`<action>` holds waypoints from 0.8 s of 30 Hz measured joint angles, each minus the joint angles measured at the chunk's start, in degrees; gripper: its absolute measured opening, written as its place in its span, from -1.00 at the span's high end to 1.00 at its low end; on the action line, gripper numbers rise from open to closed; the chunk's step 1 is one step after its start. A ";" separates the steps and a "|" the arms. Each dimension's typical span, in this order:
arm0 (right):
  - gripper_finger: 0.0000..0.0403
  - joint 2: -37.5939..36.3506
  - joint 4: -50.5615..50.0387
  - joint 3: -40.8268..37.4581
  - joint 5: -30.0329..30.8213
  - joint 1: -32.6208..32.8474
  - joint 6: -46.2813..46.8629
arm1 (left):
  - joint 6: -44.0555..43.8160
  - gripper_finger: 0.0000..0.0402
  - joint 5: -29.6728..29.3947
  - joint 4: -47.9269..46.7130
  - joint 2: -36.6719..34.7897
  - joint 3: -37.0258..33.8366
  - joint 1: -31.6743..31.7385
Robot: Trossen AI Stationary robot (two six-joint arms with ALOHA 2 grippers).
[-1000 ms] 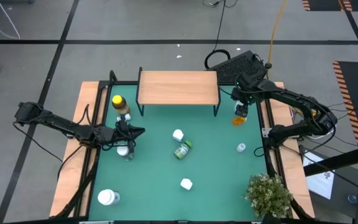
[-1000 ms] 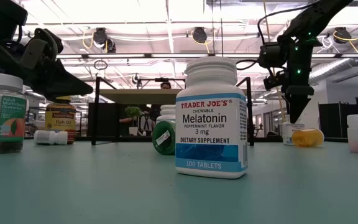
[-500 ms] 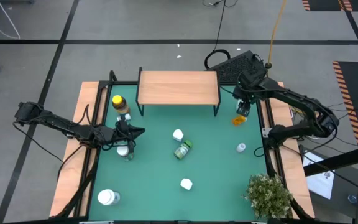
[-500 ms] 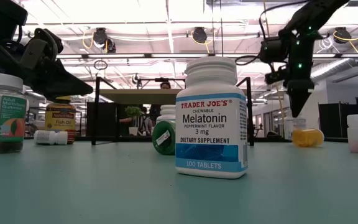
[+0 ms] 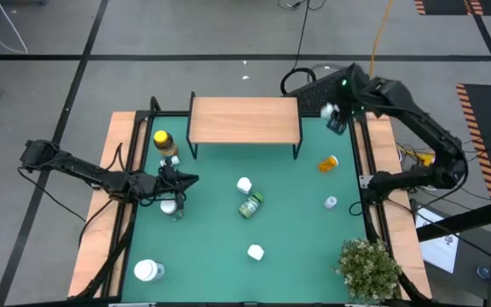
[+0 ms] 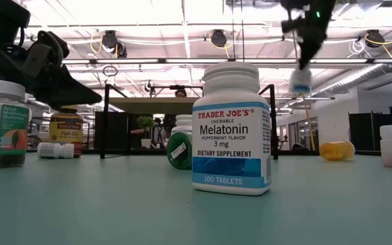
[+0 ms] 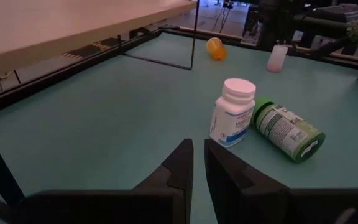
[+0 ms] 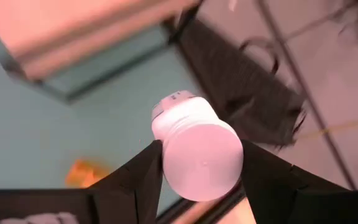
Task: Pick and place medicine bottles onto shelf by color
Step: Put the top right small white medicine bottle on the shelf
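Overhead, right fingers (image 5: 334, 119) clamp a white bottle (image 5: 328, 110) above the green tabletop (image 5: 288, 213); left fingers (image 5: 181, 181) together

A white bottle (image 8: 196, 144) is gripped between the right gripper's (image 8: 197, 163) dark fingers (image 8: 143, 175). Beyond it, the shelf (image 8: 73, 34) is seen above green table, with what seems an orange bottle (image 8: 84, 173) lying there.

Leafy potted plant (image 5: 369, 267) at the green table's (image 5: 292, 230) corner

Shelf (image 5: 244, 119) top bare; mat centre obstructed by upright white bottle (image 5: 244, 184), toppled green-capped bottle (image 5: 251, 205).
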 joint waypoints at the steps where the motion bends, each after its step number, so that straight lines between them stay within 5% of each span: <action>1: 0.11 0.67 0.43 2.42 0.00 -0.02 0.04 | 0.48 0.79 -0.05 0.32 0.00 0.00 0.15; 14: 0.11 23.75 -1.89 29.81 -0.47 0.34 -3.02 | 3.04 0.79 -0.22 2.98 0.00 0.00 2.70; 24: 0.11 34.15 -2.58 33.07 -6.41 1.77 -4.17 | 4.28 0.79 -0.20 1.51 0.00 0.00 2.65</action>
